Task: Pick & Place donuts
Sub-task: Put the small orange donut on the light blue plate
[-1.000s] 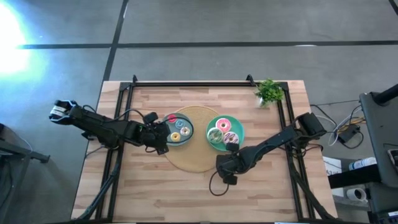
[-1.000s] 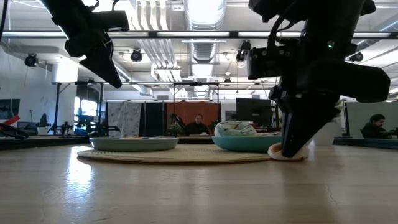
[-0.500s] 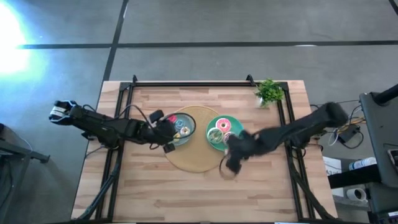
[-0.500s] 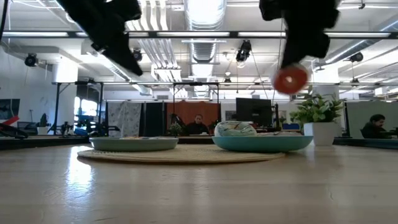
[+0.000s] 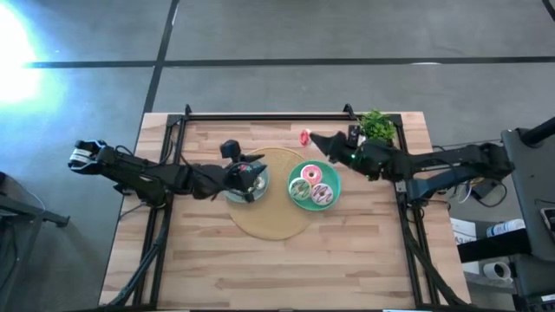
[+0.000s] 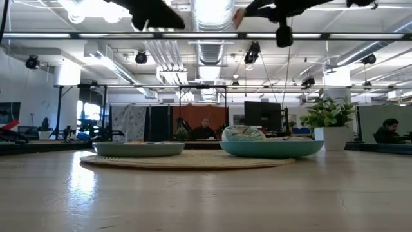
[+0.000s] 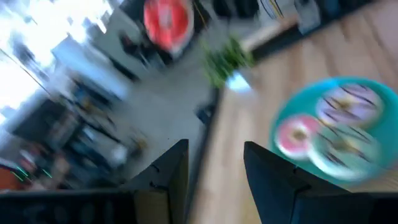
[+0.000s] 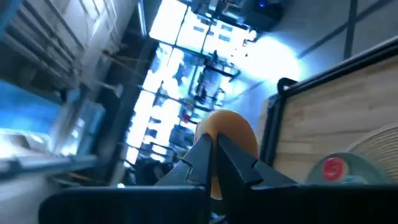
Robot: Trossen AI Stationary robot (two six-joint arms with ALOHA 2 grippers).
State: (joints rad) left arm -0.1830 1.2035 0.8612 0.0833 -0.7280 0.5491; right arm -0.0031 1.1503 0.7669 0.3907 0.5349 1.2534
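A red-iced donut sits at the tip of my right gripper, high over the table's far part, left of the plant. The right wrist view shows that gripper shut on the donut. Several donuts, pink, cream and lilac, lie on the teal plate. More donuts lie on the grey-blue plate. My left gripper hovers open above that plate, raised well off the table. Its fingers stand apart with nothing between them. My right gripper pinches the red donut's rim between its two fingers. The fingers lie nearly level and point toward the table's left and far side. The donut is lifted clear, high above the table.
Both plates rest on a round woven mat at the table's middle. A small potted plant stands at the far right corner, close to the right arm. Bare wood lies on the near half. People sit in the room behind.
My right gripper has lifted the red donut off the table by the teal plate's near side. It rose high, swung toward the far edge and tipped from pointing down to nearly level. My left gripper has moved right over the grey-blue plate and risen.
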